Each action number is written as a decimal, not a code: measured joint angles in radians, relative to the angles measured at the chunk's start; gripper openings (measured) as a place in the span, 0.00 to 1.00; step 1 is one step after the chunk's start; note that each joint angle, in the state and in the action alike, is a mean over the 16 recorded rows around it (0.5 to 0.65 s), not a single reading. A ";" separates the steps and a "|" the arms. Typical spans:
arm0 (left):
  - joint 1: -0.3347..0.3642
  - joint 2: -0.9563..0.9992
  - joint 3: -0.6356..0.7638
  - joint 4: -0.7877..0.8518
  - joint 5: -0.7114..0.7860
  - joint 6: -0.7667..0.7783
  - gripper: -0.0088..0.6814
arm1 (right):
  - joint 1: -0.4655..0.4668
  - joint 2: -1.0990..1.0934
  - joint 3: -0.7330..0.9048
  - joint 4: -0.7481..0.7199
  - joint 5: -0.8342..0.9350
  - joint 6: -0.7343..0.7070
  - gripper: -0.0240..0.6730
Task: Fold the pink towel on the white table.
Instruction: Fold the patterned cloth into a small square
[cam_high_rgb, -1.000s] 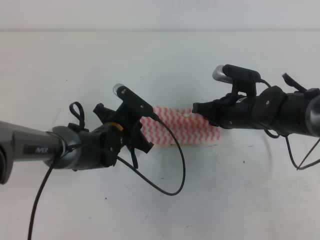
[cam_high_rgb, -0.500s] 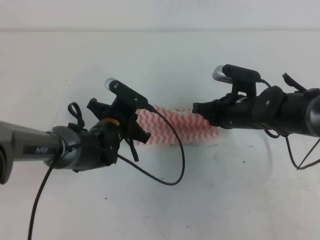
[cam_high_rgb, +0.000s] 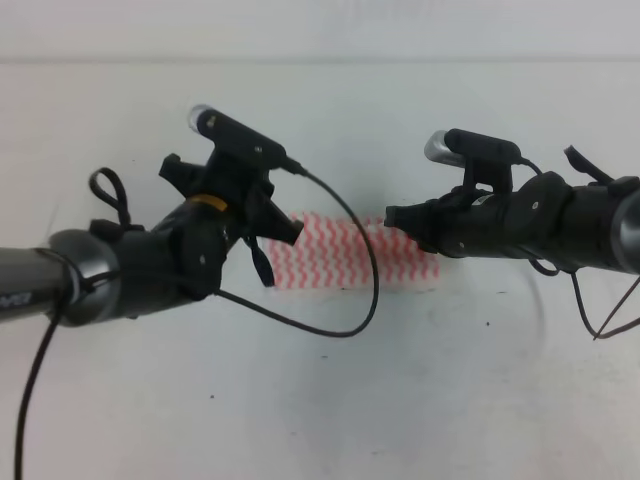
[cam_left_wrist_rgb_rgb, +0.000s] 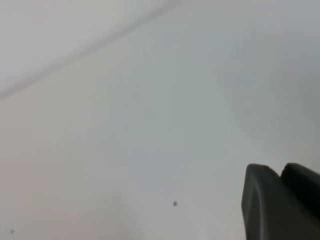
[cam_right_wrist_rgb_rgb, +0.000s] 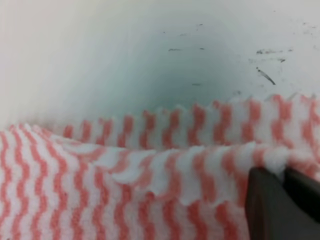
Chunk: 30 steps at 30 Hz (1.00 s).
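From my station I can find only one bit of lettering — a few pale characters on the grey sleeve of the left arm (cam_high_rgb: 20, 298), at the left edge of the high view, cut off by the frame and too blurred to make out. Both wrist views carry no writing.

the left arm (cam_high_rgb: 120, 275) enters from the left edge and angles toward the centre, its gripper (cam_high_rgb: 262, 255) lifted; whether the jaws are parted cannot be made out. the right arm (cam_high_rgb: 560, 220) reaches in from the right edge, level, its gripper (cam_high_rgb: 395, 218) pointing left at mid-frame, jaws together.
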 joint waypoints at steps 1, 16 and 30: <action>-0.001 -0.007 0.000 0.001 0.012 -0.008 0.08 | 0.000 0.000 0.000 0.000 0.000 0.000 0.01; -0.013 -0.001 0.000 0.024 0.185 -0.103 0.01 | 0.000 0.002 0.000 0.000 0.000 0.000 0.01; -0.013 0.022 -0.001 0.032 0.204 -0.101 0.01 | -0.001 0.001 0.000 0.000 0.000 0.000 0.01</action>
